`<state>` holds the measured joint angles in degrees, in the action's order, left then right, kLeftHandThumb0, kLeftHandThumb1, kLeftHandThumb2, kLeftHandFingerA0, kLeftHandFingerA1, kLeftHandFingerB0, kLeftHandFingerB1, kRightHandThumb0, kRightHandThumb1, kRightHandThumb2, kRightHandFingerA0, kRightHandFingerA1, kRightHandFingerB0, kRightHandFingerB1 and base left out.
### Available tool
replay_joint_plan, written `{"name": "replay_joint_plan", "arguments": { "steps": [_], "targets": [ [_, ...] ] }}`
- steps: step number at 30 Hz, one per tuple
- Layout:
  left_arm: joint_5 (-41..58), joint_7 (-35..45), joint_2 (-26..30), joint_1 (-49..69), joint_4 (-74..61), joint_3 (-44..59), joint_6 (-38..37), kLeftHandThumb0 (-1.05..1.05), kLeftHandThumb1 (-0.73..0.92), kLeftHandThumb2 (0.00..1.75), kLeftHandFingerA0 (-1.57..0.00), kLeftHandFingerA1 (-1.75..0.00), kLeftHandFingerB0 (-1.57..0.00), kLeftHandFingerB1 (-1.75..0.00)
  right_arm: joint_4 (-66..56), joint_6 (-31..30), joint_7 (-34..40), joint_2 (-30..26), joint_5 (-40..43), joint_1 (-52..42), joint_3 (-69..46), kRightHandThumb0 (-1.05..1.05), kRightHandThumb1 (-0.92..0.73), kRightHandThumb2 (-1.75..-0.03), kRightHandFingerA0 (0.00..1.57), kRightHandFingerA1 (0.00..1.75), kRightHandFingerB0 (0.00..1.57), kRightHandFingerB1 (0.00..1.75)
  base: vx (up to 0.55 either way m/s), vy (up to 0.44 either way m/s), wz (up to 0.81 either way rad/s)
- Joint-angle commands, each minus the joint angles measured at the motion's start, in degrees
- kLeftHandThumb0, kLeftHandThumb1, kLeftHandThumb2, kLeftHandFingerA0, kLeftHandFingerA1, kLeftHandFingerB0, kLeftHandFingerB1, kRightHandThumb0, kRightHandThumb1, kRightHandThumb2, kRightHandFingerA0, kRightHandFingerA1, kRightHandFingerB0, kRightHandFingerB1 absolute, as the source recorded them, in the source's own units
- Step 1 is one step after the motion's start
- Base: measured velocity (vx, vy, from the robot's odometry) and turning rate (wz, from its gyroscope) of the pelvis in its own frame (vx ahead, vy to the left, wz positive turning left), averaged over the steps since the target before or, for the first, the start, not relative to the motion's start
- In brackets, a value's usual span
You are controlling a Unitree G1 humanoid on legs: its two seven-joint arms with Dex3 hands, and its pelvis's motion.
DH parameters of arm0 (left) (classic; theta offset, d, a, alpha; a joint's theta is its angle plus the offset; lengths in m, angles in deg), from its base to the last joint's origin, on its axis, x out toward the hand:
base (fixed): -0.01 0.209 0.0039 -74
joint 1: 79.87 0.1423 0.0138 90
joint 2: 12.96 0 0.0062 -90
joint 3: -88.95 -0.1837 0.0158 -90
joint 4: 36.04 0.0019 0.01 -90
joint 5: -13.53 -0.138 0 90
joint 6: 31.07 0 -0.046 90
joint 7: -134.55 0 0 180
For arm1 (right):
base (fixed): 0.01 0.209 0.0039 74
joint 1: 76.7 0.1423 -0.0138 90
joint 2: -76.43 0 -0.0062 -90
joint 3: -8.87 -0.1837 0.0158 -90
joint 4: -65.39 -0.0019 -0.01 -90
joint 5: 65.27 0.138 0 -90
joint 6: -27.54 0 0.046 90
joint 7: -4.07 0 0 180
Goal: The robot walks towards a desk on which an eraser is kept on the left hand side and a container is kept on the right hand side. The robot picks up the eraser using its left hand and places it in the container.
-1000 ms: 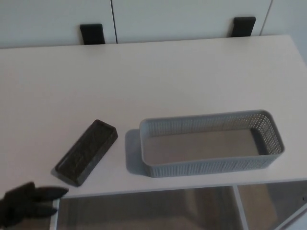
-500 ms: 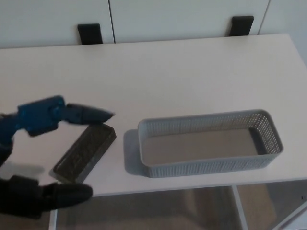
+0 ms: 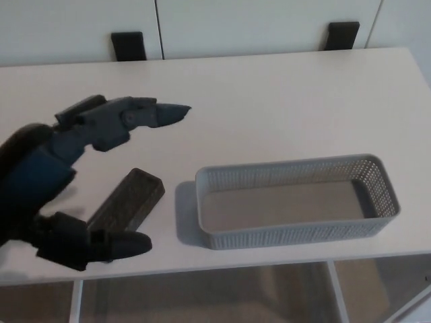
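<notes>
Nearest the camera, the thumb (image 3: pixel 101 245) of the left hand (image 3: pixel 60 182) reached low along the front edge of the desk (image 3: pixel 269 114), just in front of the eraser's near end, while the two thick fingers (image 3: pixel 135 114) stretched out above and beyond the eraser's far side. The hand was spread wide, thumb and fingers well apart, holding nothing, and no contact with the eraser could be made out. The eraser (image 3: pixel 131 198), a dark oblong block, lay flat on the left part of the desk, angled so that its far end pointed toward the container; its near end was partly hidden behind the thumb. The step in hand appeared to be the reach and descent for the grasp. To do it well, the hand would probably need to lower until thumb and fingers bracketed the block across its narrow width rather than its length, turning the wrist to match the eraser's slant, and close only once both sides were level with the block's flanks, so that it was pinched and not pushed off the near edge. Just to the right of the eraser, apart from it by a strip of bare desk, stood the container (image 3: pixel 296 235), a grey perforated rectangular basket, empty, with its long side running along the front of the desk. Farther back the desk top was bare, and beyond it two black brackets (image 3: pixel 128 46) showed against pale cabinet fronts (image 3: pixel 269 23). The right hand was not in view.
</notes>
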<state>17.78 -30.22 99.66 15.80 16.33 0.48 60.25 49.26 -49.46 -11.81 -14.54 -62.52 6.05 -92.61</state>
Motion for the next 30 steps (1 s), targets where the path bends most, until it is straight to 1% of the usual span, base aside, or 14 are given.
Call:
{"name": "replay_joint_plan", "arguments": {
  "steps": [1,2,5,6,8,14,17,18,19,21,22,30],
  "targets": [
    [-20.43,2.24,3.23,-5.33,9.28,-12.91,24.22,-0.42,0.32,0.62,-0.04,-0.27,-0.16,-0.36,-0.53,-0.07,1.23,-1.33,-0.47,0.21,0.03,-0.55,-0.49,-0.55,0.47,0.44,0.31,0.34,0.00,0.000,0.00],
    [-20.50,2.19,3.22,-5.59,9.33,-13.07,24.45,-0.42,0.32,0.62,-0.04,-0.27,-0.16,-0.36,-0.54,-0.11,1.23,-1.35,-0.47,0.34,0.02,-0.55,-0.49,-0.55,0.47,0.44,0.31,0.34,0.00,0.000,0.00],
    [-24.91,0.39,2.28,-5.46,11.36,-15.18,24.96,-0.45,0.33,0.63,-0.05,-0.29,-0.16,-0.35,-0.76,0.06,1.03,-1.35,-0.51,0.23,0.08,-0.55,-0.49,-0.55,0.48,0.45,0.31,0.34,0.00,0.000,0.00],
    [-26.13,0.04,2.14,-5.35,11.63,-15.82,25.41,-0.44,0.33,0.65,-0.03,-0.30,-0.16,-0.37,-0.56,0.33,0.76,-1.33,-0.42,0.14,-0.04,-0.57,-0.48,-0.55,0.48,0.46,0.31,0.34,0.00,0.000,0.00],
    [-29.05,-1.35,1.19,-4.65,12.36,-17.41,26.53,-0.43,0.34,0.62,-0.05,-0.28,-0.15,-0.35,-0.26,0.44,0.57,-1.29,-0.30,0.18,-0.21,-0.56,-0.48,-0.55,0.45,0.45,0.30,0.34,0.00,0.000,0.00],
    [-32.94,-4.79,-1.63,-3.89,14.40,-19.78,27.58,-0.39,0.33,0.61,-0.04,-0.28,-0.14,-0.34,-0.59,0.53,1.17,-1.07,-0.22,0.05,-0.33,-0.56,-0.48,-0.55,0.47,0.47,0.31,0.35,0.00,0.000,0.00],
    [-35.38,-6.25,-2.48,-3.55,15.31,-20.76,28.00,-0.40,0.33,0.60,-0.05,-0.28,-0.15,-0.34,-0.33,0.48,1.29,-1.07,-0.39,0.10,-0.24,-0.58,-0.48,-0.55,0.47,0.45,0.32,0.34,0.00,0.000,0.00],
    [-35.91,-6.67,-2.64,-3.46,15.56,-20.90,27.84,-0.40,0.34,0.58,-0.06,-0.30,-0.16,-0.33,-0.35,0.36,1.35,-1.08,-0.46,0.13,-0.18,-0.57,-0.49,-0.55,0.47,0.46,0.31,0.34,0.00,0.000,0.00],
    [-36.94,-7.60,-2.94,-3.38,16.13,-21.13,27.42,-0.34,0.36,0.52,-0.07,-0.32,-0.19,-0.29,-0.40,0.22,1.40,-1.05,-0.48,0.24,-0.15,-0.57,-0.49,-0.55,0.48,0.46,0.31,0.34,0.00,0.000,0.00],
    [-38.39,-8.55,-3.26,-3.46,16.88,-21.61,27.16,-0.35,0.37,0.52,-0.07,-0.32,-0.19,-0.29,-0.29,0.17,1.32,-1.04,-0.37,0.39,-0.27,-0.56,-0.48,-0.55,0.48,0.46,0.30,0.34,0.00,0.000,0.00],
    [-38.80,-9.29,-3.65,-2.98,16.92,-21.60,26.96,-0.22,0.20,0.78,-0.06,-0.54,0.00,-0.46,-0.56,0.32,1.25,-1.03,-0.44,0.14,-0.16,-0.56,-0.49,-0.55,0.47,0.46,0.31,0.34,0.00,0.000,0.00],
    [-43.48,-11.95,-4.79,-0.27,13.31,-20.95,26.16,-0.24,0.22,0.79,-0.05,-0.53,0.00,-0.47,-0.81,0.43,1.52,-0.91,-0.56,-0.23,-0.02,-0.54,-0.49,-0.55,0.50,0.47,0.31,0.34,0.00,0.000,0.00]
  ]
}}
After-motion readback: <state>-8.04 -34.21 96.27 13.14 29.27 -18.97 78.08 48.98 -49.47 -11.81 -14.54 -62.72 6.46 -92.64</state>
